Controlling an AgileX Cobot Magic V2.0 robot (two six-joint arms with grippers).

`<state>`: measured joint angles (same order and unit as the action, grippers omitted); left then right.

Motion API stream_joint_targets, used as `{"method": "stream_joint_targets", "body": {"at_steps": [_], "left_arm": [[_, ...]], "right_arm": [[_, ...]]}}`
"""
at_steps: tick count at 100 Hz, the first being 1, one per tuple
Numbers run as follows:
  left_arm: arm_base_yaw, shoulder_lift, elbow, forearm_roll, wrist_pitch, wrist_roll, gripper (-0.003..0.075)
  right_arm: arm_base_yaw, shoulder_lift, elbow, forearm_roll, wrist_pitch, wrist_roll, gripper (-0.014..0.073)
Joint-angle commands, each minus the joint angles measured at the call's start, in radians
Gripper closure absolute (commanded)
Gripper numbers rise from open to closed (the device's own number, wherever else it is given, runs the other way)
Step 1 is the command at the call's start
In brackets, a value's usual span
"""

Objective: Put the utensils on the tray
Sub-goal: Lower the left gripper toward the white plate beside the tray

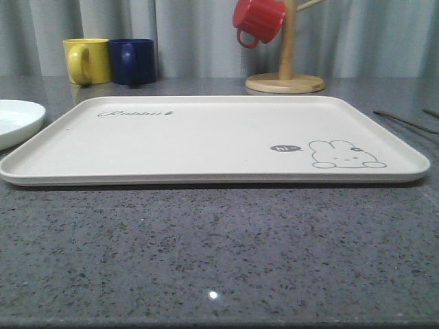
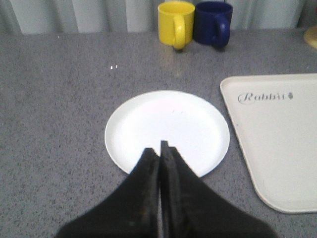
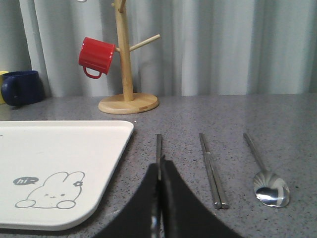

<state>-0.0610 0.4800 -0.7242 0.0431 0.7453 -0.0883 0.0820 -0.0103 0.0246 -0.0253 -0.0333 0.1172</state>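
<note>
The left gripper point(image 2: 160, 148), black jaws pressed together, hangs over the round glossy white plate point(image 2: 167, 130). The right gripper point(image 3: 160, 166), likewise closed, sits over the slim steel fork point(image 3: 159, 148); flat chopsticks point(image 3: 212, 168) and oval-bowled spoon point(image 3: 267, 181) lie beside it, the matte cream tray point(image 3: 59, 163) opposite.

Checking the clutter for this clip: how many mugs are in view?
3: yellow mug and blue mug side by side behind the tray, red mug hanging on the wooden mug tree.
</note>
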Motion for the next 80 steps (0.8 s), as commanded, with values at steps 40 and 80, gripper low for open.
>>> {"method": "stream_joint_targets", "body": {"at_steps": [40, 80], "left_arm": [[0.002, 0.309, -0.160, -0.005, 0.080, -0.008, 0.0738], [0.002, 0.318, -0.160, -0.005, 0.096, -0.008, 0.0263]], "right_arm": [[-0.007, -0.019, 0.003, 0.003, -0.084, -0.008, 0.0662], [-0.007, -0.019, 0.003, 0.003, -0.084, -0.008, 0.0662]]}}
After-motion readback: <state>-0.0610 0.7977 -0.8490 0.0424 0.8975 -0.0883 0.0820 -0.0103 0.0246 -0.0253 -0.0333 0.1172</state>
